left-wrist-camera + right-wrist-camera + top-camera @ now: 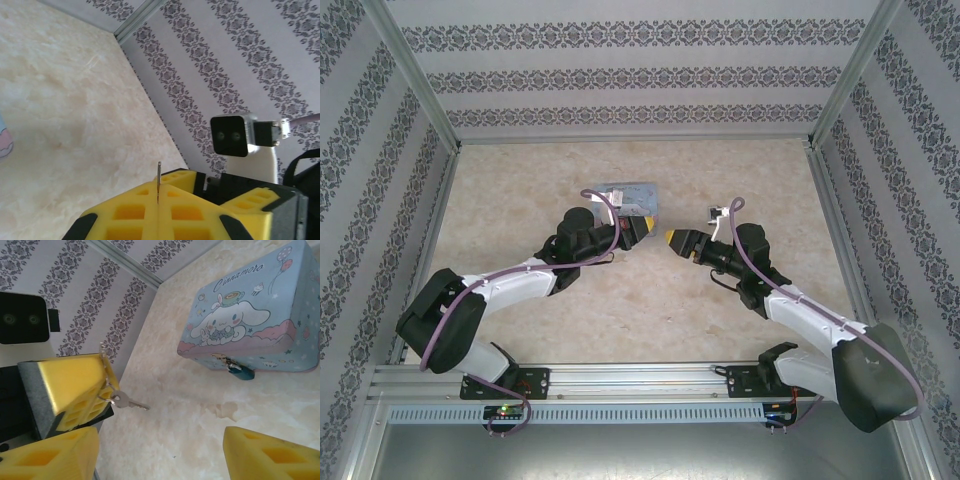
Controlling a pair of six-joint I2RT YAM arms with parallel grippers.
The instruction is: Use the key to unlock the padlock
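The key (159,181), a thin grey metal blade seen edge-on, sticks out from between the yellow fingers of my left gripper (158,201), which is shut on it. In the right wrist view a small ring hangs under those fingers with a second silvery key (126,402) dangling from it. The padlock (240,371), tiny and bluish with a brass part, hangs on the front of the pale blue cartoon tin (250,315). My right gripper (160,460) is open, nothing between its yellow fingers (270,455). In the top view the left gripper (646,231) and right gripper (672,238) face each other tip to tip, just in front of the tin.
The tin (625,195) lies on the beige marbled floor (650,310) near the middle back. Patterned walls (640,80) with metal posts close the cell on three sides. Purple cables run along both arms.
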